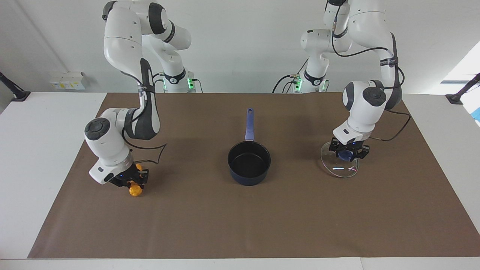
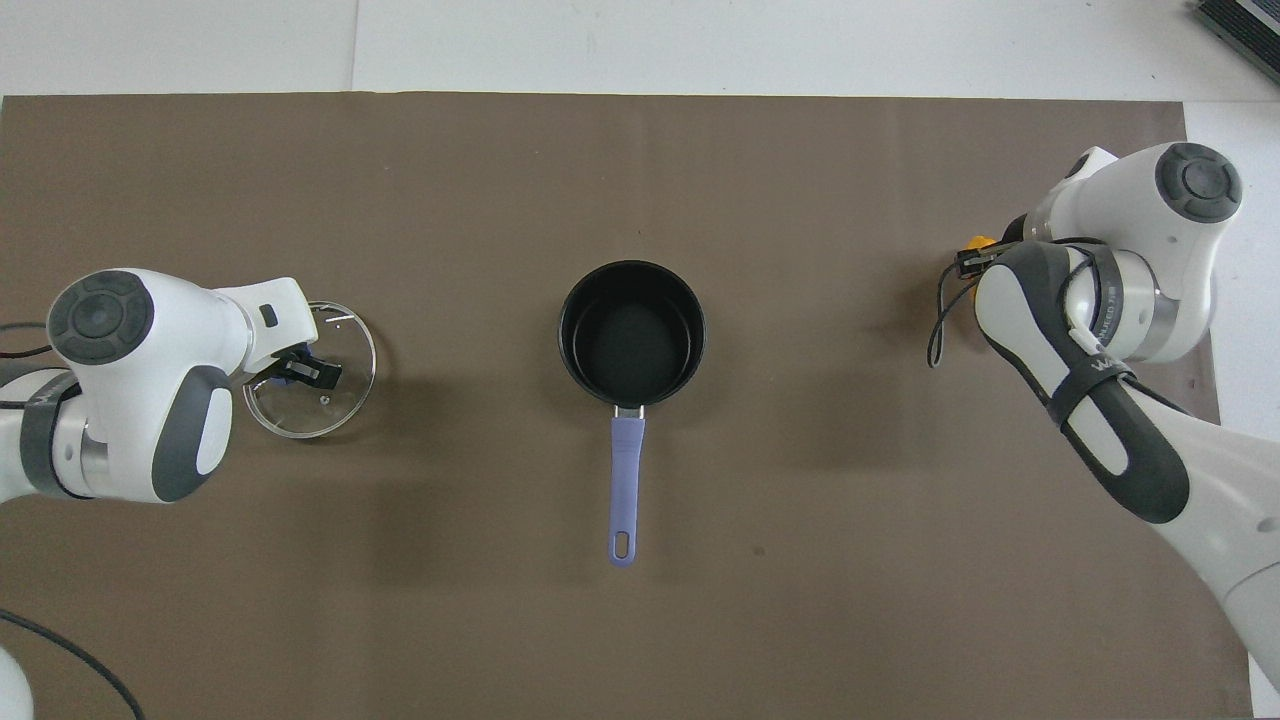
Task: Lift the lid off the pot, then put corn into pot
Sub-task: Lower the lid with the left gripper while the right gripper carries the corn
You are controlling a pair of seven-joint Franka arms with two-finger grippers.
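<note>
The dark blue pot (image 1: 249, 163) (image 2: 632, 332) stands uncovered mid-mat, its long handle pointing toward the robots. The glass lid (image 1: 339, 167) (image 2: 335, 400) sits low at the mat, toward the left arm's end of the table. My left gripper (image 1: 348, 153) (image 2: 300, 368) is on its blue knob. My right gripper (image 1: 129, 183) (image 2: 972, 260) is down at the mat toward the right arm's end, shut on the orange corn (image 1: 135, 190) (image 2: 982, 242). Most of the corn is hidden under the hand, and I cannot tell whether it touches the mat.
A brown mat (image 1: 240, 225) covers most of the white table. A cable loops off each wrist. Wall sockets and stands sit at the table's corners, away from the arms.
</note>
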